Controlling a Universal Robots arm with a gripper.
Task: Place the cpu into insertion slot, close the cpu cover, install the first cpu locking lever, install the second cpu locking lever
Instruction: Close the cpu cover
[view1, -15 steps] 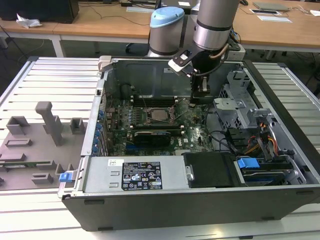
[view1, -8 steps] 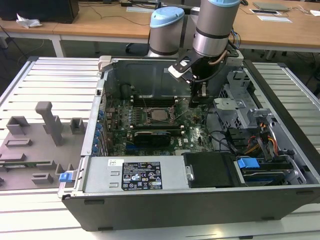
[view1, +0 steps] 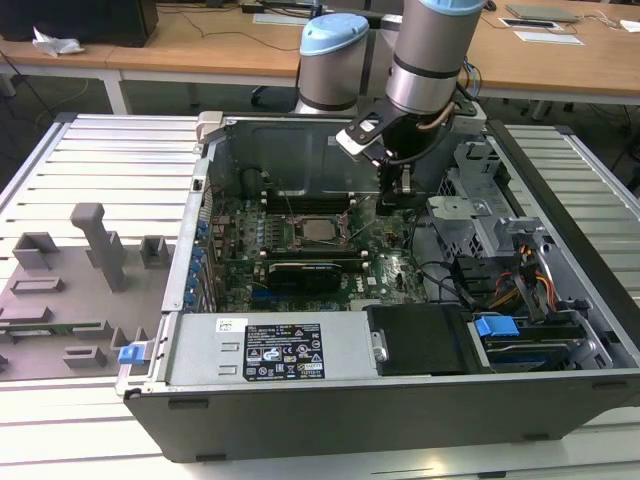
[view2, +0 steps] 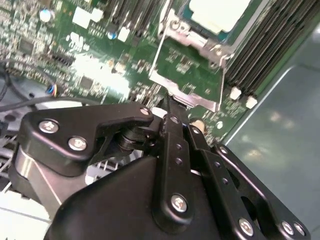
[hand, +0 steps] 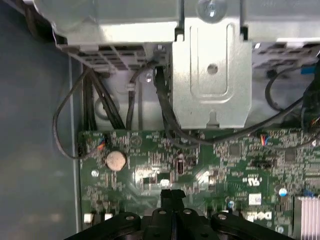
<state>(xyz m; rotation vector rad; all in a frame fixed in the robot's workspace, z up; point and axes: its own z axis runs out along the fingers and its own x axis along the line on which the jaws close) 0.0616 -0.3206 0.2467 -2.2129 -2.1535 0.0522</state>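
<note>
The cpu, a pale silvery square, lies in the insertion slot in the middle of the green motherboard; the second wrist view shows the cpu seated there too. The cpu cover, a thin steel frame with a big cut-out, stands swung open off the slot towards my gripper. My gripper hangs to the exterior view's right of the slot, just above the board. Its black fingers are shut together with nothing between them, and the gripper tip sits right at the cover's free edge.
The open computer case surrounds the board, with its power supply box at the front and a drive cage with cables on the exterior view's right. A coin battery and a steel bracket lie beyond the fingertips.
</note>
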